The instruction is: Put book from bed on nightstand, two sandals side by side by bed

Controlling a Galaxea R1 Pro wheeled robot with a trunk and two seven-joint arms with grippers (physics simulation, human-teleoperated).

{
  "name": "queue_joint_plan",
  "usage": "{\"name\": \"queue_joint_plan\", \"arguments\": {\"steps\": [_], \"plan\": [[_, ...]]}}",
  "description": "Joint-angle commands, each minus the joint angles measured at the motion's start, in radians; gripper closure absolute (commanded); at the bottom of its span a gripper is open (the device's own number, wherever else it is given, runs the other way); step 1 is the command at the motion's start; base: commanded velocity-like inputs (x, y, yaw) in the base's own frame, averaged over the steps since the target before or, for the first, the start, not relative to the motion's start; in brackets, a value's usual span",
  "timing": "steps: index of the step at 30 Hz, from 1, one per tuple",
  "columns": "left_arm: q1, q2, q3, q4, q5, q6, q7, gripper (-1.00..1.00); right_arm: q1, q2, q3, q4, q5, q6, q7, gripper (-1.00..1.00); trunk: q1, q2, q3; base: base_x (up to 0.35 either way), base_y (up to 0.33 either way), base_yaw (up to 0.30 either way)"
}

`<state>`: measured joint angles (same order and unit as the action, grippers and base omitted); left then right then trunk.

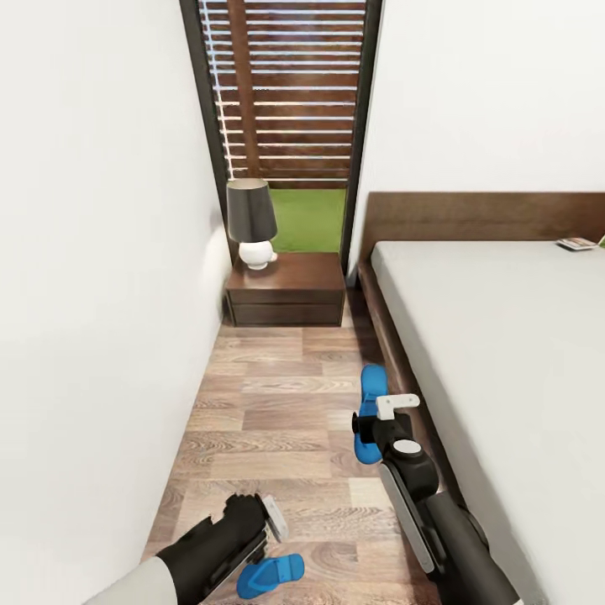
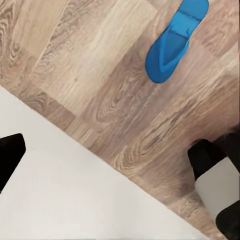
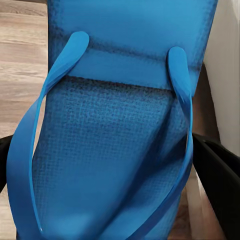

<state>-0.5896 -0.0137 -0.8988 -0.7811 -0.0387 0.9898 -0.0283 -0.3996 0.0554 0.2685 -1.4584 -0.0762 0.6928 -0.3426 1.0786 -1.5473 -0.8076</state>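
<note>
One blue sandal (image 1: 370, 388) is held up off the floor, lengthwise close beside the bed (image 1: 504, 353), and my right gripper (image 1: 376, 423) is shut on its middle. Up close, that sandal (image 3: 115, 150) spans the gap between the dark fingers (image 3: 220, 175), which press on its long edges. The other sandal (image 1: 270, 576) rests on the wood floor at the bottom, just right of my open left gripper (image 1: 267, 519); it appears again as a blue sandal (image 2: 175, 42) on the planks. The book (image 1: 577, 244) sits on the mattress's far right corner by the headboard. A nightstand (image 1: 290, 294) stands at the far wall.
A black-shaded lamp (image 1: 250, 220) with a white base occupies the nightstand's left side. A white wall (image 1: 92, 294) runs along the left, leaving a narrow floor aisle (image 1: 269, 412) between it and the bed. A slatted window (image 1: 286, 92) is behind the nightstand.
</note>
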Motion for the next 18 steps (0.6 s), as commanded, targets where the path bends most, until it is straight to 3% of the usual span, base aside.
{"name": "queue_joint_plan", "arguments": {"steps": [1,4,11,18], "plan": [[-0.001,0.013,-0.041,0.0,-0.017,0.003,-0.06,-1.0,-0.001,0.0,0.001,-0.001,-0.007,0.004,-0.009,1.0,0.004,-0.008,-0.006,0.0,0.0,0.0],[-0.001,0.03,-0.083,0.0,-0.045,-0.001,-0.154,-1.0,-0.001,0.0,0.002,-0.001,-0.007,0.004,-0.009,1.0,0.015,-0.029,-0.02,0.0,0.0,0.0],[-0.002,0.033,-0.094,-0.001,-0.067,-0.007,-0.185,-1.0,-0.001,0.0,0.002,-0.001,-0.007,0.004,-0.009,1.0,0.042,-0.078,-0.052,0.0,0.0,0.0],[-0.001,0.014,-0.099,0.0,-0.213,-0.008,-0.176,-1.0,-0.001,0.0,0.002,-0.001,-0.007,0.004,-0.009,1.0,0.069,-0.127,-0.085,0.0,0.0,0.0]]}}
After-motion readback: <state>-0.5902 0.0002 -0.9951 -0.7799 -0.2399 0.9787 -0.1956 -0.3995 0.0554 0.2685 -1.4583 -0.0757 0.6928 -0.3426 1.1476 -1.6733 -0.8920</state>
